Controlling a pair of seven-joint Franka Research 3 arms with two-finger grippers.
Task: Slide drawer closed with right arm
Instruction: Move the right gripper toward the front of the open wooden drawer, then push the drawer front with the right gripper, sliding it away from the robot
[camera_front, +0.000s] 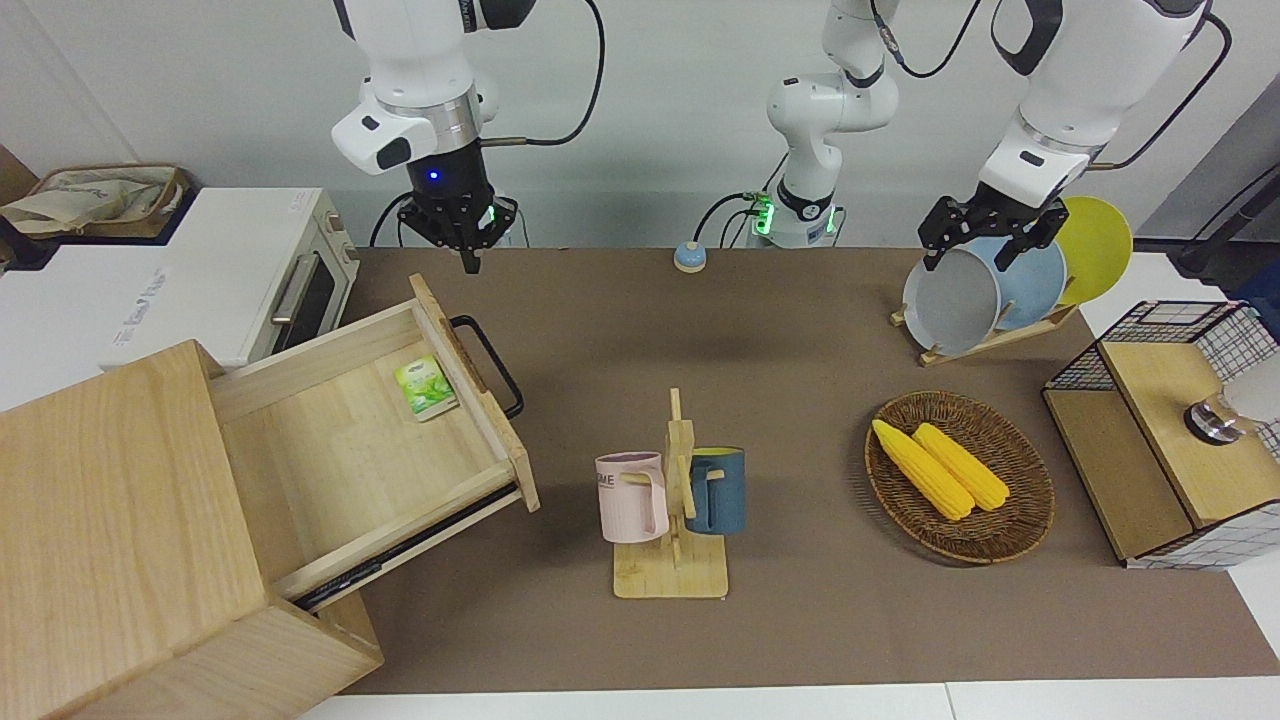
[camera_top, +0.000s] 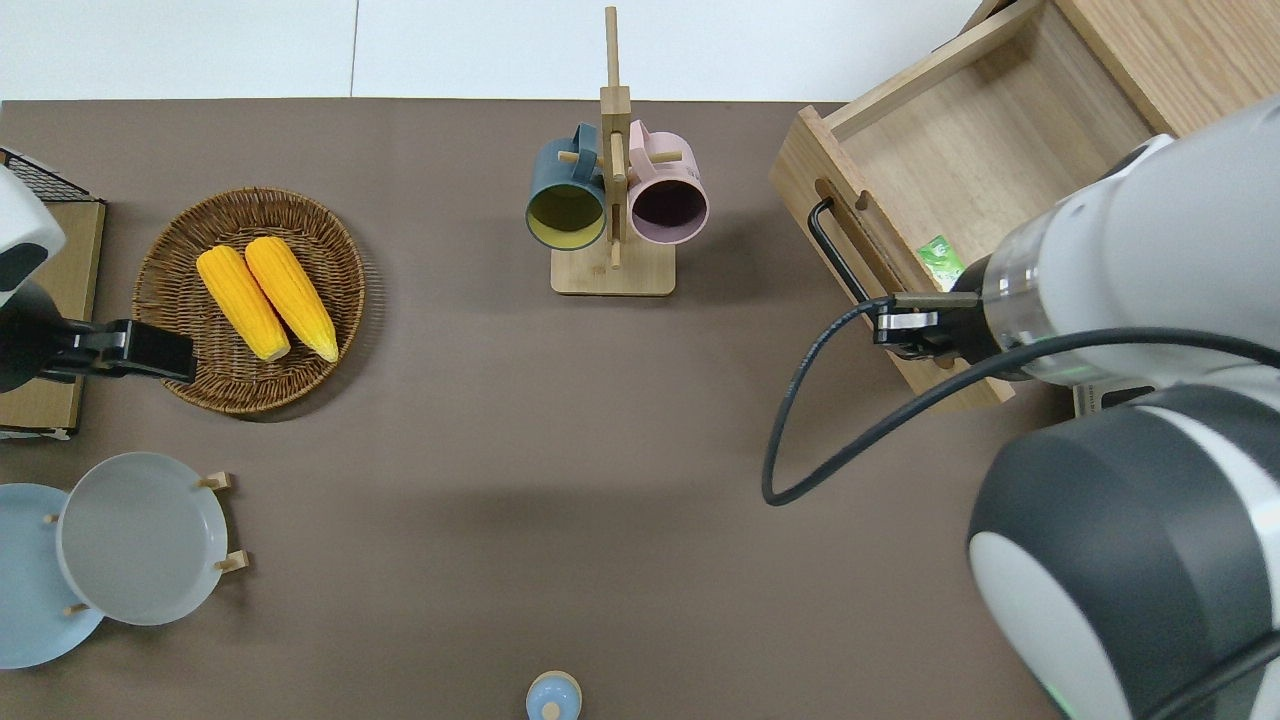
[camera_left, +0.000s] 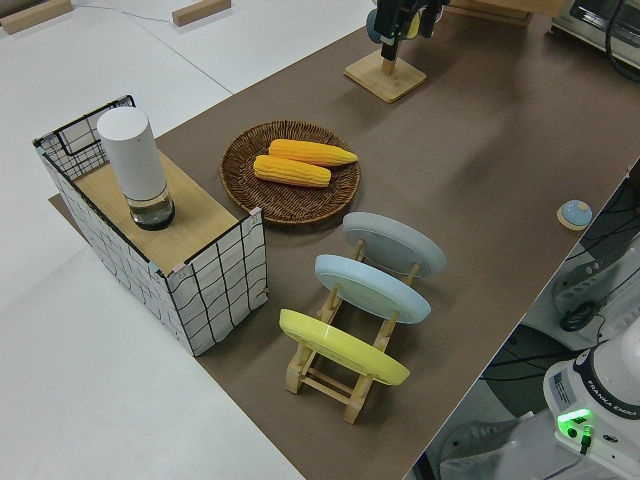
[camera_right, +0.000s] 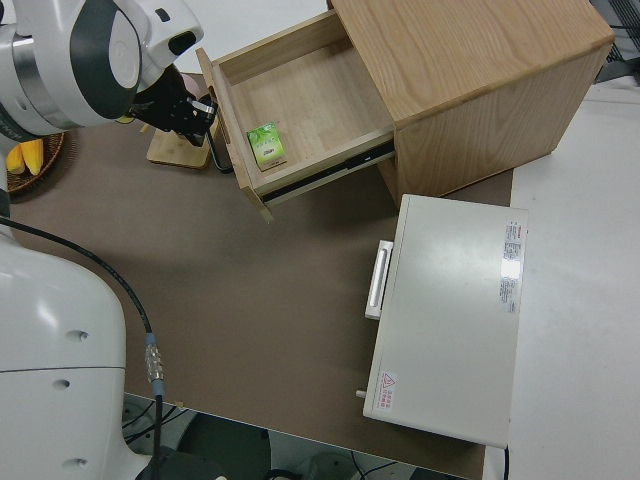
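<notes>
The right tool (camera_front: 467, 258) is hanging in the air with its black fingers drawn together, gripping nothing, over the black metal bar handle (camera_top: 850, 268) of the drawer (camera_front: 352, 452). That wide, shallow light-wood drawer is standing pulled out of its plain box cabinet (camera_front: 120, 540) at the right arm's end of the bench (camera_front: 800, 620), a small green packet (camera_front: 425, 386) lying inside. The left arm is parked.

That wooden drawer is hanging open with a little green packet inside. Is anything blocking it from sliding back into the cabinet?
Nothing visible blocks it. The drawer is pulled out of the cabinet, and the green packet lies flat on its floor, below the walls. The right gripper is up in the air near the black handle, not touching it.
</notes>
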